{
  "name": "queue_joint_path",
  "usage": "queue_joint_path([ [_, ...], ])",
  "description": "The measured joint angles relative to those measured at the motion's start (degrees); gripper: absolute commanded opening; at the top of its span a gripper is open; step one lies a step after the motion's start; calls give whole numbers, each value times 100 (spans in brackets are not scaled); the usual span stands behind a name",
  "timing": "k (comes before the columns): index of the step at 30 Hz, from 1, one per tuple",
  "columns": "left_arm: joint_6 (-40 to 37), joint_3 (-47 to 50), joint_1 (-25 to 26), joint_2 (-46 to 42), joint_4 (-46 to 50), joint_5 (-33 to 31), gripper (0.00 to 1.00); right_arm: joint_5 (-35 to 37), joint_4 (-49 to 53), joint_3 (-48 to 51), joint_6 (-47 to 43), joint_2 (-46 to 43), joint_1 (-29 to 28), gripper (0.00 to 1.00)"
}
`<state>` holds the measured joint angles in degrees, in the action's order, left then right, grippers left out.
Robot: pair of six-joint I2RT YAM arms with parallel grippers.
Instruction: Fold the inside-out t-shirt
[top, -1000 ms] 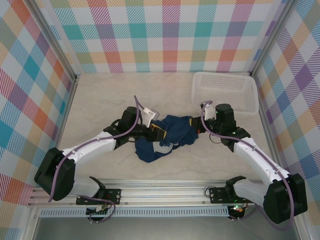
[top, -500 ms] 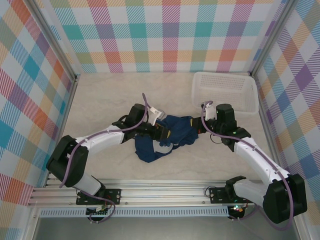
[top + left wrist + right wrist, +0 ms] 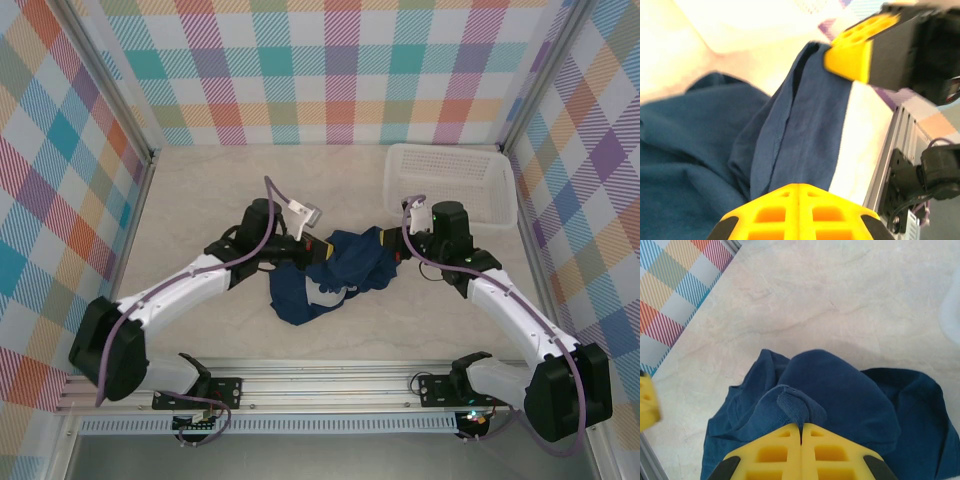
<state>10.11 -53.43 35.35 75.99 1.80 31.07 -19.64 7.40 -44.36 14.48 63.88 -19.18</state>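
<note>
As one end effector pinches it, one t-shirt [image 3: 300, 295] lies bunched.

The dark navy t-shirt [image 3: 350, 262] lies crumpled in a heap, some white print showing.

Bright even overhead light, soft shadows, left wrist view overexposed and blurred

My left gripper [image 3: 318, 250], half open a second ago, has closed its jaws. My left arm has risen a little. My right gripper [image 3: 393, 242] has stayed in place, and the cloth between them is bunched about as before.
</note>
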Motion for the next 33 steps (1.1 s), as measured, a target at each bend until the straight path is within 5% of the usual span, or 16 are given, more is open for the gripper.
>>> queue_joint_path([
  [5,258,-269,0,-46,330,-420,35,76,7,-120,2,4,0,0],
  [11,660,-271,35,479,675,-306,50,282,-39,-98,170,-92,17,0],
  [20,852,-754,101,1335,726,127,59,428,-289,7,568,-435,52,0],
  [33,1008,-977,111,1687,643,575,55,535,-345,98,671,-444,85,0],
])
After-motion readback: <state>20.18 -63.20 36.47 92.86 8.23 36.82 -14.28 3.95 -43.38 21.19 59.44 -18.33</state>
